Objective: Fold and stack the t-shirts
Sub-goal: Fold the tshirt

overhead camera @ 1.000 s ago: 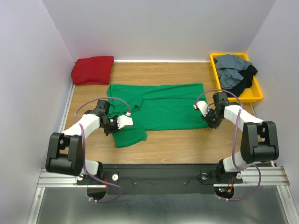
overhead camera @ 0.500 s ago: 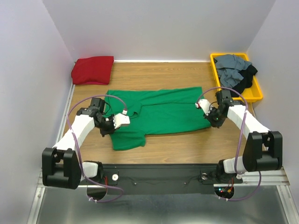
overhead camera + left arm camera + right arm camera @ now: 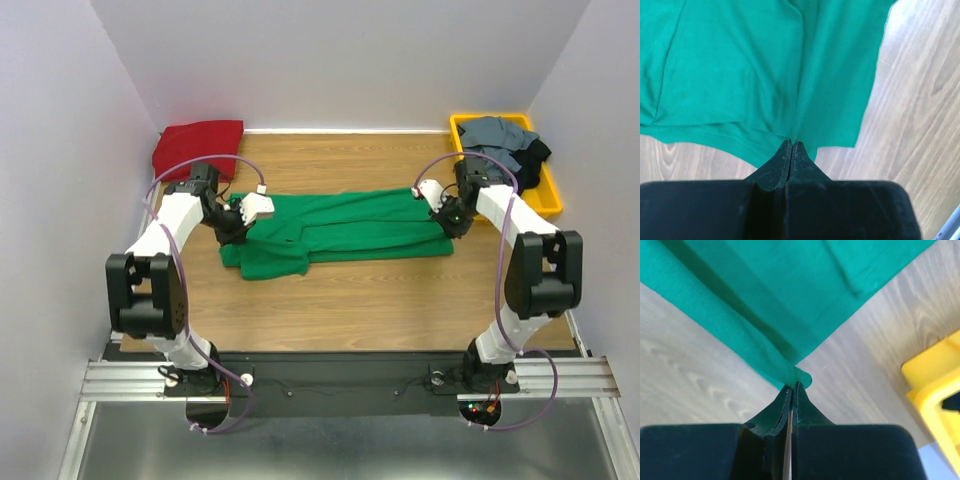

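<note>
A bright green t-shirt (image 3: 340, 228) lies across the middle of the table, folded lengthwise into a long band. My left gripper (image 3: 243, 213) is shut on its left edge, seen pinched in the left wrist view (image 3: 792, 143). My right gripper (image 3: 438, 203) is shut on its right edge, where a cloth corner sits between the jaw tips (image 3: 792, 385). A folded dark red t-shirt (image 3: 198, 149) lies at the back left corner. Slate grey and black t-shirts (image 3: 500, 152) are heaped in the yellow tray.
The yellow plastic tray (image 3: 548, 202) stands at the back right, its corner showing in the right wrist view (image 3: 935, 390). White walls close in the table on three sides. Bare wood lies between the green shirt and the arm bases.
Both grippers have moved toward the back of the table, carrying the near edge of the green shirt over itself. The shirt now lies as a narrower band.
</note>
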`<control>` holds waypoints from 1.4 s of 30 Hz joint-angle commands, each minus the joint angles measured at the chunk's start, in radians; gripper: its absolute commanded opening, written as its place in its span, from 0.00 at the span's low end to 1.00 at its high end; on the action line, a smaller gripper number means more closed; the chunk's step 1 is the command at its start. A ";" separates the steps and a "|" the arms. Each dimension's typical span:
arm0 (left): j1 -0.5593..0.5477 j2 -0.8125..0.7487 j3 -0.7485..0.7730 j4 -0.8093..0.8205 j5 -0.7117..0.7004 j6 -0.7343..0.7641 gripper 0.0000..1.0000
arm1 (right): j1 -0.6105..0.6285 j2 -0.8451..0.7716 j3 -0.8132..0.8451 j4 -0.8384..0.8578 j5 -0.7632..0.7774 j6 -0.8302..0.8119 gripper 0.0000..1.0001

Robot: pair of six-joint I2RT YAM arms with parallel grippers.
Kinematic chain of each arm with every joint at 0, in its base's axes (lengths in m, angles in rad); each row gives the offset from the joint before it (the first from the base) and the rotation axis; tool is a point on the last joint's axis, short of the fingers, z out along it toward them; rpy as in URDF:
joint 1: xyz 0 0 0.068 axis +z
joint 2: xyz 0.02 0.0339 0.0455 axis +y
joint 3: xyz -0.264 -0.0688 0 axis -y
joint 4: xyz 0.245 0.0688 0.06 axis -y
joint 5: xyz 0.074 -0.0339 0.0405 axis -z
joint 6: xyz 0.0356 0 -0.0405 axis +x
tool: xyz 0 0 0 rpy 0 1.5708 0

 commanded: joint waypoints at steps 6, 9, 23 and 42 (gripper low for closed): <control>0.047 0.234 0.208 0.012 0.054 -0.033 0.00 | -0.008 0.243 0.214 0.004 -0.008 -0.002 0.01; 0.047 0.283 0.225 0.055 0.054 -0.043 0.00 | -0.008 0.303 0.244 0.021 -0.004 0.007 0.01; 0.081 0.155 0.142 0.164 0.088 -0.181 0.46 | -0.008 0.239 0.292 0.035 -0.036 0.154 0.46; 0.111 -0.053 -0.191 0.192 0.089 -0.508 0.52 | 0.207 0.147 0.151 0.191 -0.541 0.767 0.45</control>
